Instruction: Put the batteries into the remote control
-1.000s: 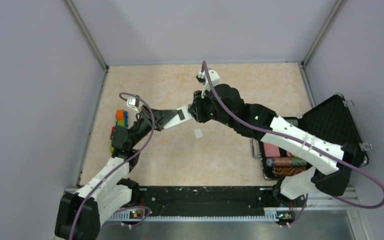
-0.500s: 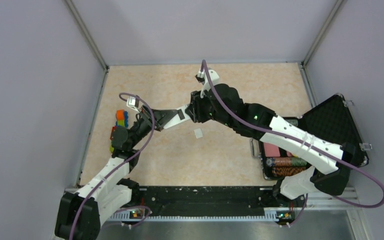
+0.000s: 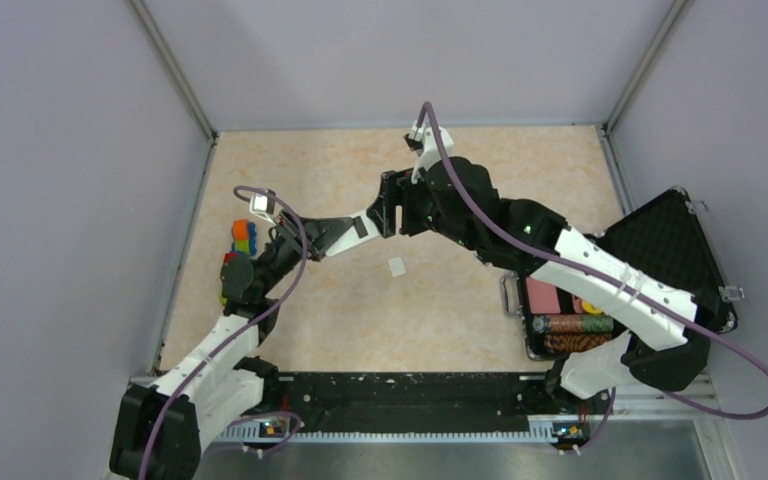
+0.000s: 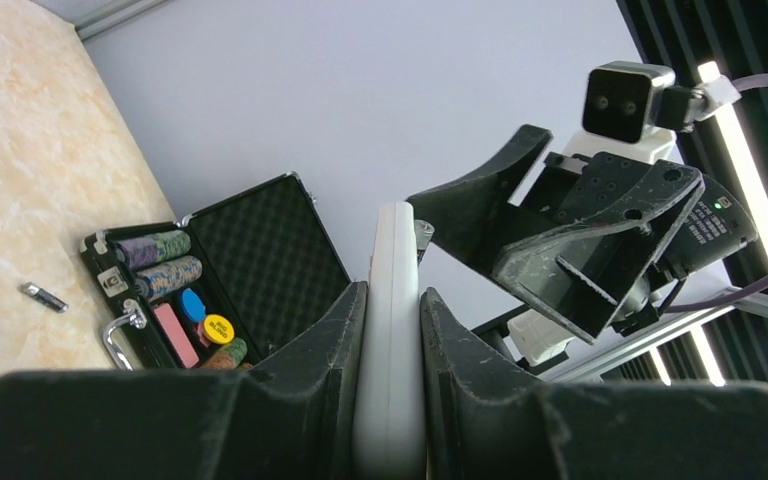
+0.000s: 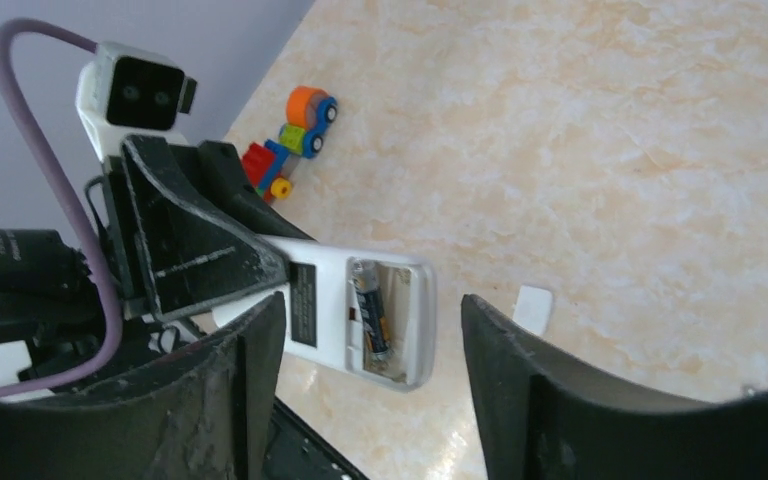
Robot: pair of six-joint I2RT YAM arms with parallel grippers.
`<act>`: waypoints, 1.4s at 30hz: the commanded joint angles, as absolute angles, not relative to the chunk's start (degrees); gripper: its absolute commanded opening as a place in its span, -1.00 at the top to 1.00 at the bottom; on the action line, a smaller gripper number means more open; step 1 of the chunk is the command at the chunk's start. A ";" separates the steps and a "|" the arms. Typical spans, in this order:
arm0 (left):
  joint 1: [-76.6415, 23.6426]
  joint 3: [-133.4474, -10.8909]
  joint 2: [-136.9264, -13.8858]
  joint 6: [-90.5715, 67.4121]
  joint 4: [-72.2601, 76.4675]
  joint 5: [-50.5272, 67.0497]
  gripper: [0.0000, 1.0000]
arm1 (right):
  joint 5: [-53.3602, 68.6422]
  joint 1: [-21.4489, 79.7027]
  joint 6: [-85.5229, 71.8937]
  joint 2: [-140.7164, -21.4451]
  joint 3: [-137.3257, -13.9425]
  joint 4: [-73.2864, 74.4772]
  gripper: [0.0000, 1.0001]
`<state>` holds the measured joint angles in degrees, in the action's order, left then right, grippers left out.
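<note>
My left gripper (image 3: 326, 237) (image 4: 392, 292) is shut on the remote control (image 3: 352, 229) (image 4: 391, 340) and holds this slim white bar above the table. Its battery recess stands open, facing the right wrist view, with one dark battery (image 5: 371, 318) lying in one slot of the remote control (image 5: 400, 300). My right gripper (image 3: 391, 204) (image 5: 371, 302) hovers open just over that end, with nothing between its fingers. A second battery (image 4: 43, 296) lies on the table near the case's handle. The small white cover (image 3: 397, 266) (image 5: 533, 308) lies flat on the table below the remote.
A toy of coloured bricks (image 3: 243, 238) (image 5: 296, 138) stands at the left edge. An open black case (image 3: 660, 245) (image 4: 250, 250) at the right holds striped chip rolls (image 3: 572, 324) and a pink deck (image 3: 542, 298). Walls enclose the table on three sides.
My right gripper has opened and drawn back from the remote's end toward the far wall. The left arm, still gripping the remote, has barely moved.
</note>
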<state>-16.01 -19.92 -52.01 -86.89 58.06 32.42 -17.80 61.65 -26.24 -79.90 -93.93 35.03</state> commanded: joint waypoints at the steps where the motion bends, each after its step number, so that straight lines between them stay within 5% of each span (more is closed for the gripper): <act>1: -15.99 -19.99 -51.04 -86.56 65.71 31.69 1.00 | -22.01 62.14 -31.81 -76.55 -95.92 36.47 -0.51; 3: -16.00 -20.19 -51.04 -86.04 66.54 31.64 1.00 | -23.72 62.11 -36.53 -74.50 -93.69 36.08 -0.80; 6: -15.99 -20.47 -51.03 -85.24 67.73 31.54 1.00 | -23.32 62.09 -43.83 -70.85 -87.71 31.36 -0.97; 25: -16.00 -20.97 -51.42 -84.20 72.52 31.90 1.00 | -17.62 61.41 -79.07 -69.62 -71.57 11.59 -0.98; 42: -16.00 -20.40 -51.50 -83.30 72.75 32.17 1.00 | -17.06 59.41 -83.31 -67.97 -66.78 4.84 -0.97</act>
<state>-16.01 -19.90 -52.03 -83.99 67.55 32.05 -17.26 60.31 -82.30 -70.46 -67.05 8.95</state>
